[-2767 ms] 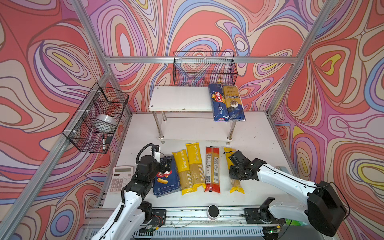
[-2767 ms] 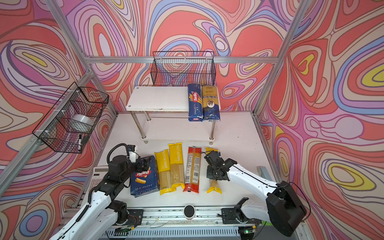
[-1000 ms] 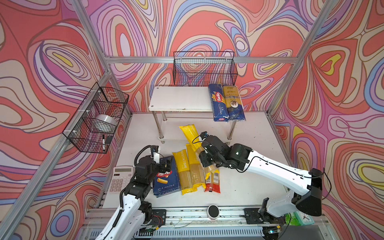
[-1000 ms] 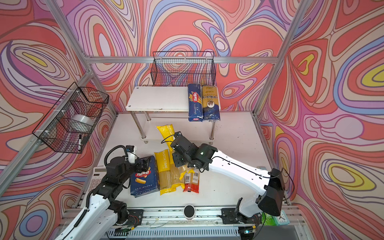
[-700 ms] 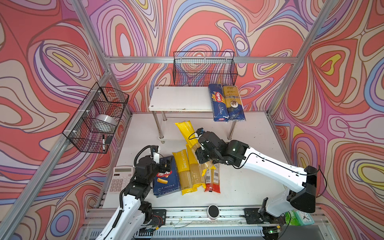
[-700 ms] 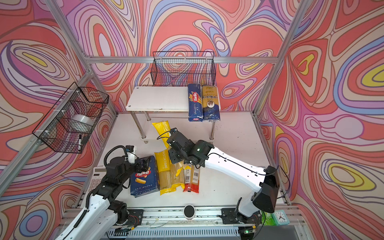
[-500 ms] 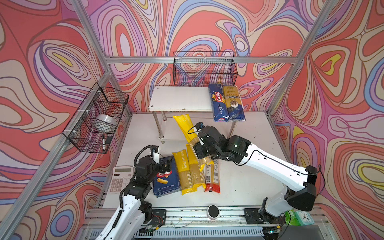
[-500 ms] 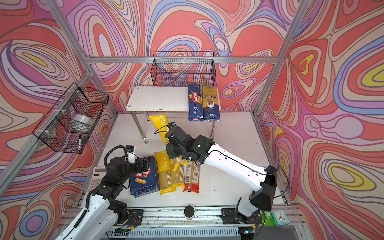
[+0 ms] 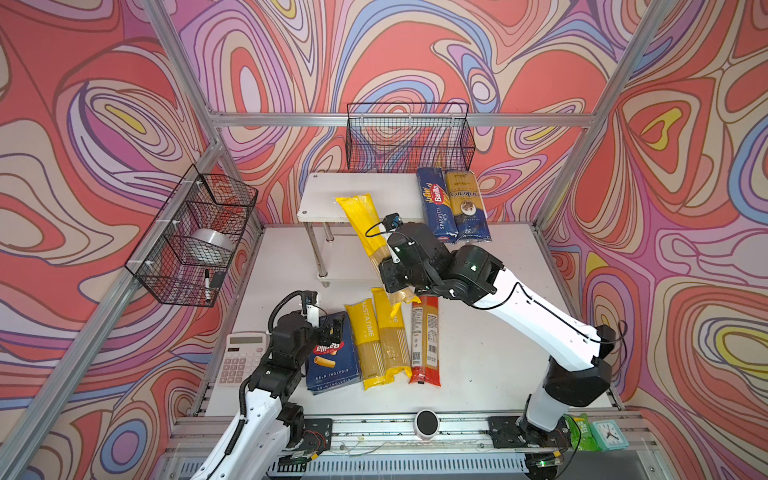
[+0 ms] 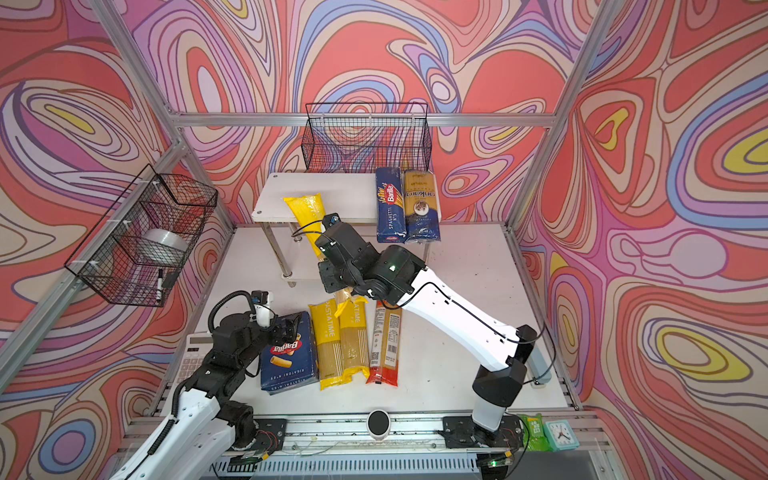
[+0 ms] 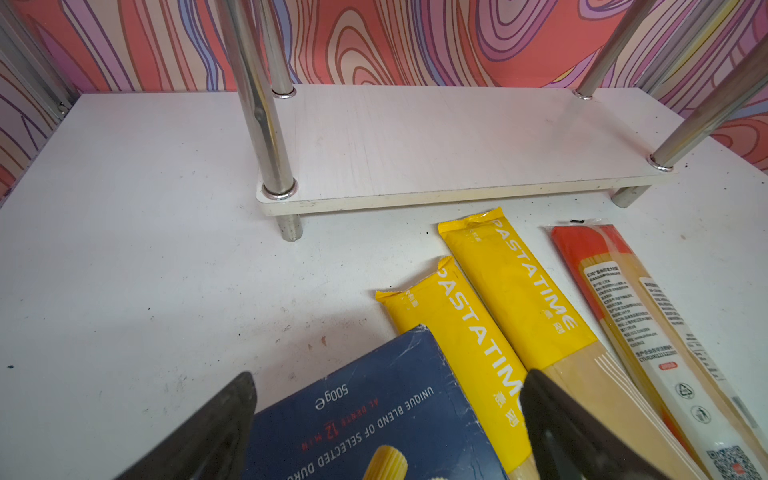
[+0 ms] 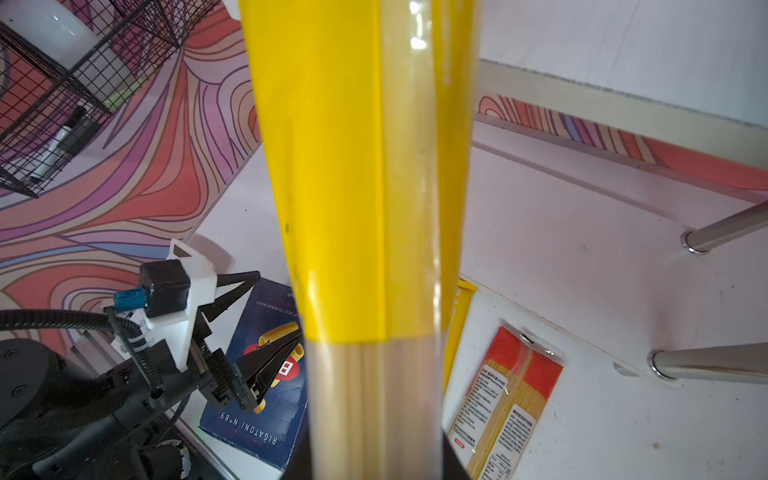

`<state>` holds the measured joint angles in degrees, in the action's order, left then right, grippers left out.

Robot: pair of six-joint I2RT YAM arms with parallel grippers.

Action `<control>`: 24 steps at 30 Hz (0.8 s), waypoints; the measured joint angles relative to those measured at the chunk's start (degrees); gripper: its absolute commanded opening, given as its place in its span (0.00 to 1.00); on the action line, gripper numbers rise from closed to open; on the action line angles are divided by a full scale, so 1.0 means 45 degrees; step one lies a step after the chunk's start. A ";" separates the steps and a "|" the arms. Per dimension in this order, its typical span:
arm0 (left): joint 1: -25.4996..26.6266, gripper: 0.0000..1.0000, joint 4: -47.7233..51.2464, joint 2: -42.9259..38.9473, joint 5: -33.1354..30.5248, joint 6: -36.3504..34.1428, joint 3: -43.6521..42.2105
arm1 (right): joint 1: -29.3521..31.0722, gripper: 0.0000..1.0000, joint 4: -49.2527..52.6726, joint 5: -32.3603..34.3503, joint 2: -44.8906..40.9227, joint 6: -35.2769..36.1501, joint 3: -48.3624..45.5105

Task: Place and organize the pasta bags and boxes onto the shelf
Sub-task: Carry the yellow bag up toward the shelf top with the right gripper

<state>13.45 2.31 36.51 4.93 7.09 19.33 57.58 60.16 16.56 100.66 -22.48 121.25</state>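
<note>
Long yellow plastic spaghetti bag [image 9: 360, 218]: gripped tilted by the right gripper [image 9: 392, 284], upper end at the top front edge of the white two-tier chrome-legged shelf [image 9: 328, 193]. Left gripper [image 9: 332, 330]: jaws held apart over the dark blue cardboard rigatoni box [image 9: 332, 368].

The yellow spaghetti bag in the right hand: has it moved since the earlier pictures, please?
Yes. The yellow spaghetti bag has risen off the table toward the white chrome-legged shelf, now overlapping its top.
</note>
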 measured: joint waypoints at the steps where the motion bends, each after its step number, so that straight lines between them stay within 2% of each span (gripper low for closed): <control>1: 0.0000 1.00 0.0005 0.0019 0.0000 0.0000 0.0000 | 0.0000 0.00 0.0155 0.0136 0.0185 0.0087 0.0340; 6: 0.0000 1.00 0.0000 0.0073 0.0000 0.0000 0.0000 | 0.0000 0.00 0.0505 0.0899 0.1059 0.0627 0.2089; 12: 0.0000 1.00 0.0000 0.0058 0.0000 0.0000 0.0000 | -0.0112 0.00 0.0539 0.1656 0.1511 0.1307 0.3036; 24: 0.0000 1.00 0.0000 0.0073 0.0000 0.0000 0.0000 | -0.1860 0.00 0.0262 0.1467 0.2113 0.1496 0.3677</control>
<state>13.45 2.31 36.84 4.93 7.09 19.33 49.21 61.34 23.16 110.17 -15.75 137.80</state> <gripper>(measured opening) 0.999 0.238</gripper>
